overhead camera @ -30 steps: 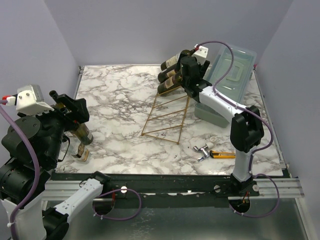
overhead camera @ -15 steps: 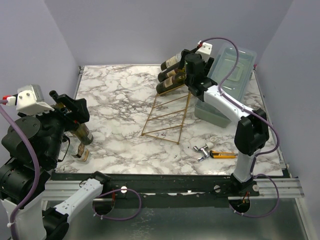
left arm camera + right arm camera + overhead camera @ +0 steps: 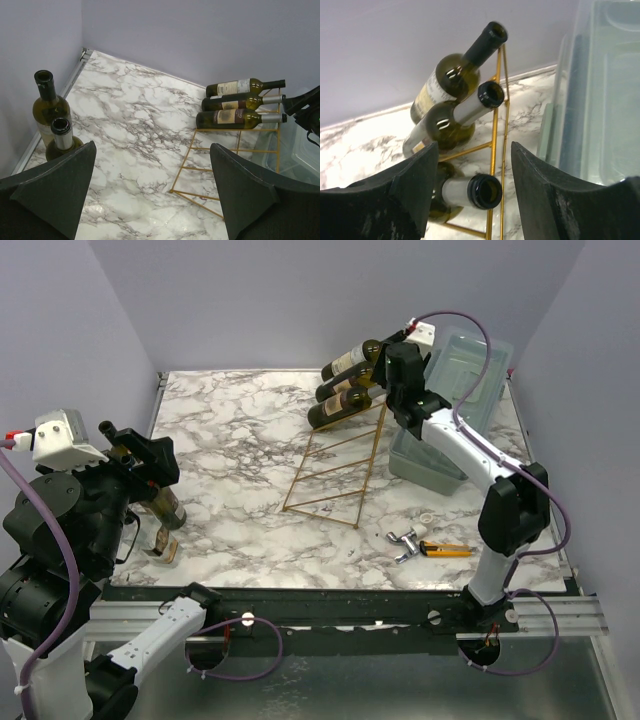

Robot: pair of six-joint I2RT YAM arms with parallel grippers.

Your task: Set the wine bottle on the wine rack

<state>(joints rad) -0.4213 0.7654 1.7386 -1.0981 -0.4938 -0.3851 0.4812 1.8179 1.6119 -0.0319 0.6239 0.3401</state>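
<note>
On the gold wine rack (image 3: pixel 235 131) at the table's (image 3: pixel 135 130) back, the lowest wine bottle (image 3: pixel 235 118) rests across the rungs so it cannot roll, while right jaws and left jaws hang open, empty.

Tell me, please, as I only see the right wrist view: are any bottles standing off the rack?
Observer: Yes, two stand upright at the left edge of the table: the far bottle and the near bottle.
Operator: Is the left gripper on either one?
Observer: No, the left gripper is open and holds nothing.
Operator: Does the rack have free rungs?
Observer: Yes, the lower rungs of the rack are bare.
</note>
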